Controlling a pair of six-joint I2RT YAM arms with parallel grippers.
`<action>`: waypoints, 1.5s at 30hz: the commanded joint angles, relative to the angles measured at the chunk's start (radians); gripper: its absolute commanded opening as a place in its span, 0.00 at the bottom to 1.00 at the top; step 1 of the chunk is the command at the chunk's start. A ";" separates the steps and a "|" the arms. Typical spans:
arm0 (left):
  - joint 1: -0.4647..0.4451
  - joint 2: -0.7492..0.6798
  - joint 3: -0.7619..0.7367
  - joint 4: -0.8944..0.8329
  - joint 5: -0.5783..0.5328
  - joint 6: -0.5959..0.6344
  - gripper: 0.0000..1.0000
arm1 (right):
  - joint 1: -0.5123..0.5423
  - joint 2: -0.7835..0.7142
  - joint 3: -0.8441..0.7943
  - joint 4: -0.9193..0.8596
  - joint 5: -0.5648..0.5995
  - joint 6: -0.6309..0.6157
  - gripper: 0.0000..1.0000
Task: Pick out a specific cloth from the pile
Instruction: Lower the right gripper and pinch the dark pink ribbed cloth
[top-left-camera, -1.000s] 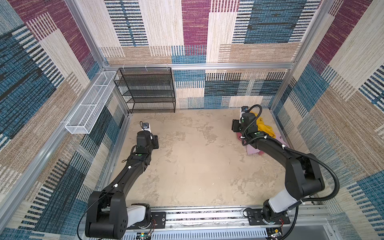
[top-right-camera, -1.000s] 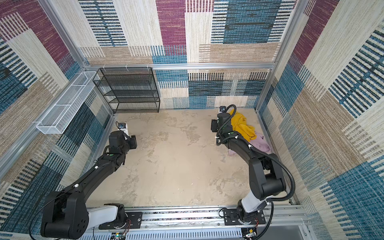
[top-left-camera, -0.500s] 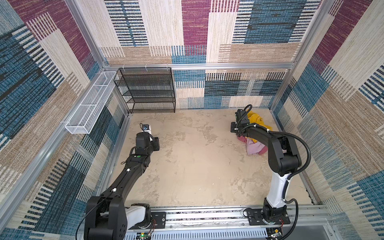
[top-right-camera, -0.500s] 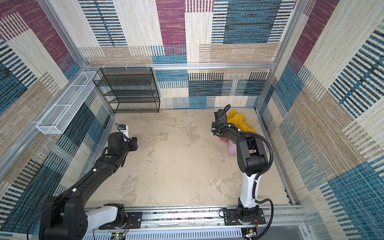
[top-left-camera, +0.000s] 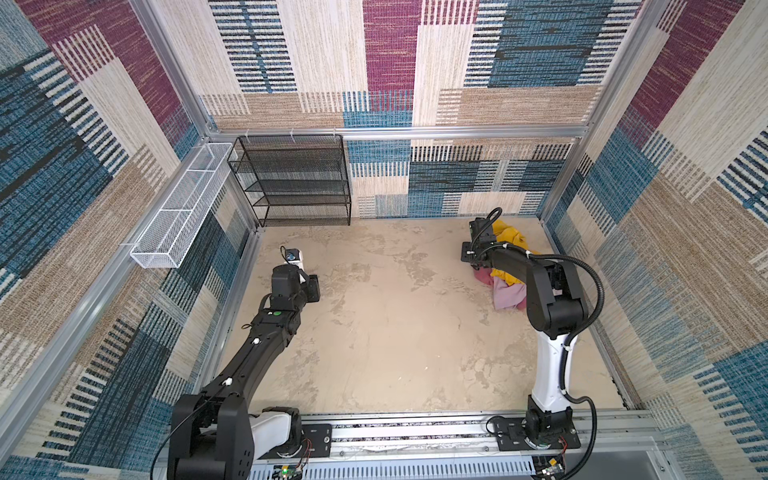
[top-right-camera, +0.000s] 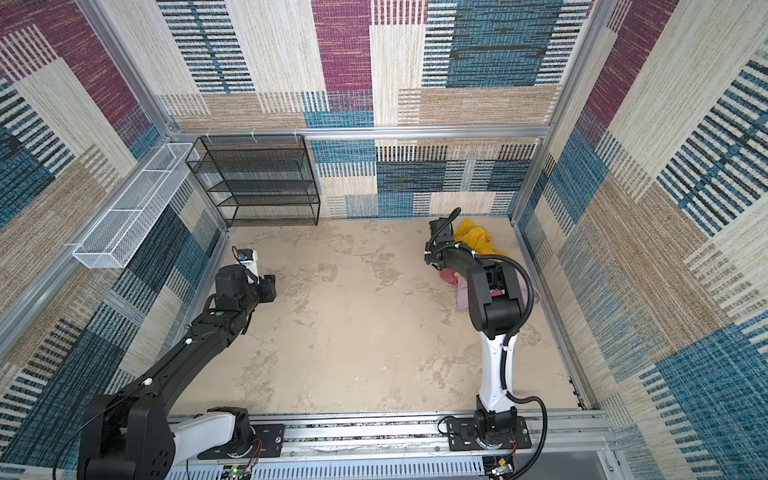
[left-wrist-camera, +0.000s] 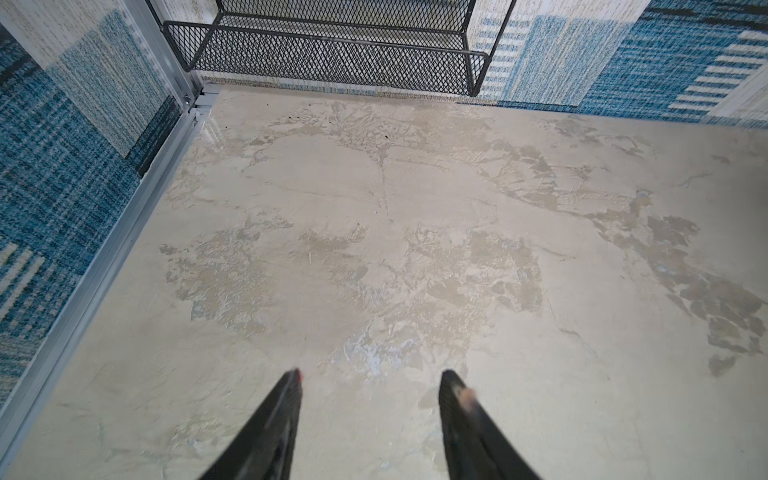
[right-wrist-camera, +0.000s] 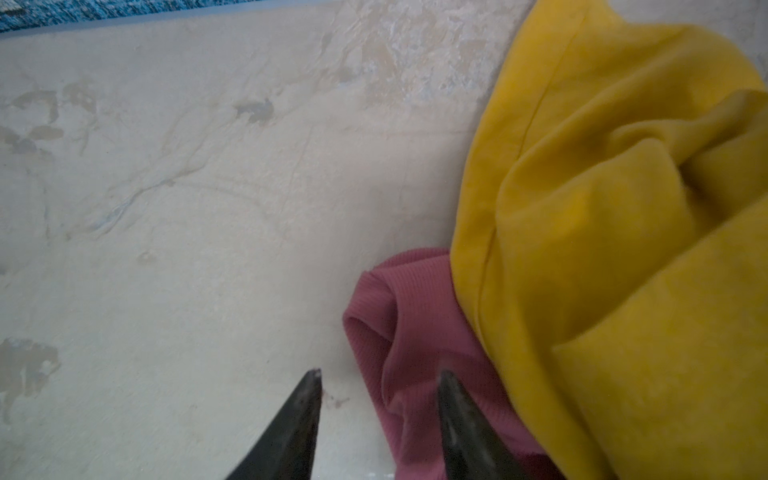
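Where patterned walls (top-left-camera: 478, 183) corner the mottled tabletop (top-left-camera: 395, 316), the pile (top-left-camera: 512, 243) lies

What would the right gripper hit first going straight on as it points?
Likely the rose-pink cloth: its fold lies just ahead of the open right gripper, partly between its jaws. The mustard-yellow garment sits off to one side. Depth is unclear.

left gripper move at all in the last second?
No. In both top views the left gripper sits at the same spot in front of the black mesh shelf as before, jaws open.
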 joint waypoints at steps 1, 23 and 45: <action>0.001 -0.005 0.001 0.005 0.007 -0.009 0.57 | 0.000 0.022 0.033 -0.020 0.028 -0.015 0.49; 0.001 -0.008 -0.001 0.008 -0.009 -0.003 0.56 | 0.000 0.133 0.142 -0.090 0.106 -0.040 0.10; 0.001 -0.036 -0.015 0.013 0.019 -0.016 0.56 | -0.053 -0.245 -0.036 0.057 -0.021 0.030 0.00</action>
